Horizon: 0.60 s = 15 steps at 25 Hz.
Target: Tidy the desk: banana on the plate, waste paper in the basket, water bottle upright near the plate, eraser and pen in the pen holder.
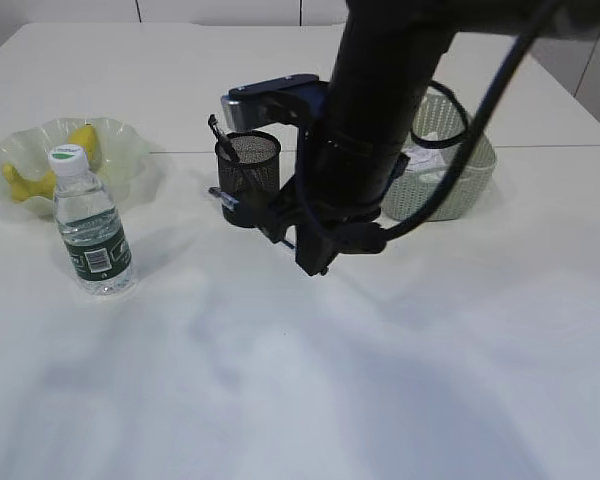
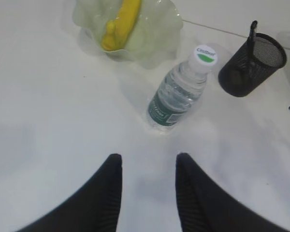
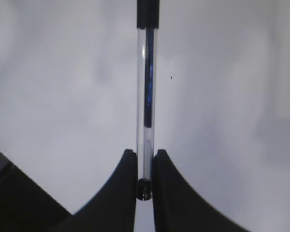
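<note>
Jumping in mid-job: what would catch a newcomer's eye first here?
The big black right arm fills the middle of the exterior view, its right gripper pinching a clear pen by the pen holder. Left of that, the water bottle stands upright before the plate, where the banana lies.

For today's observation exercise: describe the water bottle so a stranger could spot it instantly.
Start at the white desk and find the wavy pale-green plate holding the banana. Just in front of it stands the water bottle, upright. It is clear plastic, with a white cap and dark green label.
</note>
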Each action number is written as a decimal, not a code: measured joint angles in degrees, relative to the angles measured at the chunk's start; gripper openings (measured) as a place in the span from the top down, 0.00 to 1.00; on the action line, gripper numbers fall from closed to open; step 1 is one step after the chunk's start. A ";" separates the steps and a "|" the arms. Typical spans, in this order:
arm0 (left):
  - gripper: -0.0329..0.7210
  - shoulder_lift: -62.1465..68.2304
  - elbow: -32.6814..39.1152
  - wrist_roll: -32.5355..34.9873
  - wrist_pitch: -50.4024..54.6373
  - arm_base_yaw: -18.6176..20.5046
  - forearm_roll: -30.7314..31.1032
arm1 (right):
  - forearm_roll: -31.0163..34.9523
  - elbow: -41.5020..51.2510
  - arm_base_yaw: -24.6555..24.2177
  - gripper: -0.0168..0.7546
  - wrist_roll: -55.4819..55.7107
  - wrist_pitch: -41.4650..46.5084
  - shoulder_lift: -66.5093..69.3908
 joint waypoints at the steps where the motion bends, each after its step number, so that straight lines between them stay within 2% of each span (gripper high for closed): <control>1: 0.61 0.00 0.00 0.00 -0.72 0.00 -1.20 | 0.00 1.78 0.00 0.93 0.00 -0.27 -1.79; 7: 0.61 0.00 0.00 3.22 -7.18 -2.55 -7.94 | 0.36 10.48 0.00 0.93 -1.16 -2.03 -13.73; 15: 0.61 0.68 0.00 7.94 -20.04 -11.92 -10.74 | 2.82 14.00 0.00 0.93 -2.74 -3.19 -23.31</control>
